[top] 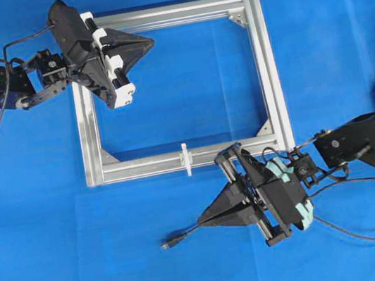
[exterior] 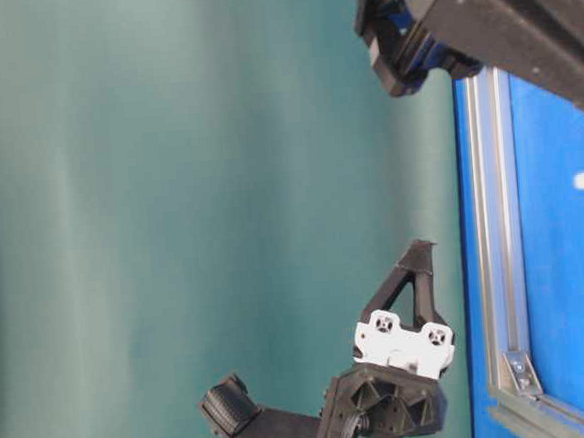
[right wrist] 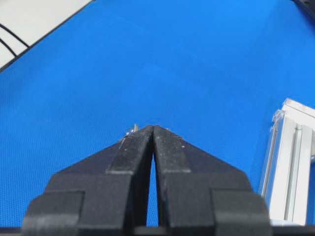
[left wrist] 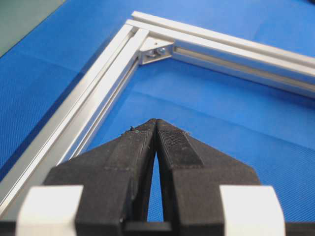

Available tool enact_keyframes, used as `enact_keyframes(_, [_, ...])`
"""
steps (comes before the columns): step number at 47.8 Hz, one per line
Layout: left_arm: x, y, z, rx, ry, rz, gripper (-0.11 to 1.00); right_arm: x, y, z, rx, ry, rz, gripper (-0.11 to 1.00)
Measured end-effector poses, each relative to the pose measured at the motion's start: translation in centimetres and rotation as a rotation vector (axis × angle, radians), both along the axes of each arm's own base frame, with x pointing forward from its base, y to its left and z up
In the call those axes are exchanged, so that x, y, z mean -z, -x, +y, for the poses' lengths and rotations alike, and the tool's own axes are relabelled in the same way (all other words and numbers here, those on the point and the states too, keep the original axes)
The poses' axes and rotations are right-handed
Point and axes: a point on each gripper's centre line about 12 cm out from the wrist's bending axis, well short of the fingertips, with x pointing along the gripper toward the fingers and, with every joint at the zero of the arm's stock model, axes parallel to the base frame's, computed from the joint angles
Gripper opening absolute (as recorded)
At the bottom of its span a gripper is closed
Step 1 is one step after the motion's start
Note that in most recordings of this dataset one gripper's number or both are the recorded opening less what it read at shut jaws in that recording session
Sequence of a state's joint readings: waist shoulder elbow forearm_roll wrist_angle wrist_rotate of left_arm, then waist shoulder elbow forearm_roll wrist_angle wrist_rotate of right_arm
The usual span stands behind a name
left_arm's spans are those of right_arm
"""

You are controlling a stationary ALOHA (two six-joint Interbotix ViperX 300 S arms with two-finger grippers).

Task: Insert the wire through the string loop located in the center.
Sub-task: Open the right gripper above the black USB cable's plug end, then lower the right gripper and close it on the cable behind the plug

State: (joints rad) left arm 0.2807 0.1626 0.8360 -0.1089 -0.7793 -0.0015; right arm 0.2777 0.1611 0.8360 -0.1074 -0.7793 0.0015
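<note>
The string loop is a small white tie across the middle of the near bar of the silver frame. The wire lies on the blue mat below that bar. Its dark plug points left, and the rest runs under my right gripper. That gripper is shut, hovering over the wire, with nothing visible between its fingertips. In the right wrist view only the plug's metallic tip peeks past the left finger. My left gripper is shut and empty over the frame's far left corner.
The frame's bars and corner brackets stand slightly proud of the blue mat. The frame's near right corner is just beyond my right gripper. Black arm cables trail across the mat at right. The mat's edge lies at upper left in the left wrist view.
</note>
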Motion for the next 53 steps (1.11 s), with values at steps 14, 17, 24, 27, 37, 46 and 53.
enact_keyframes(14, [-0.3,-0.2,-0.7,0.032,-0.007,0.007,0.0,-0.8,0.0,0.4,-0.002,0.003,0.056,-0.05])
enact_keyframes(17, [-0.3,-0.2,-0.7,0.032,-0.008,0.007,0.0,-0.7,0.1,0.7,-0.004,0.001,0.073,-0.05])
enact_keyframes(24, [-0.3,-0.2,-0.7,0.033,-0.013,0.009,0.0,-0.5,0.2,1.0,-0.003,-0.02,0.104,-0.05])
enact_keyframes(27, [-0.3,-0.2,-0.7,0.033,-0.013,0.009,0.0,-0.6,0.2,1.0,-0.001,-0.027,0.105,-0.02])
enact_keyframes(37, [-0.3,-0.2,-0.7,0.033,-0.013,0.009,0.0,-0.6,0.2,1.0,0.004,-0.041,0.112,0.41])
enact_keyframes(46, [-0.3,-0.2,-0.7,0.034,-0.013,0.009,0.0,-0.5,0.1,1.0,0.011,-0.046,0.128,0.87])
enact_keyframes(53, [-0.3,-0.2,-0.7,0.032,-0.013,0.009,0.0,-0.3,-0.1,1.1,0.016,-0.043,0.147,0.78])
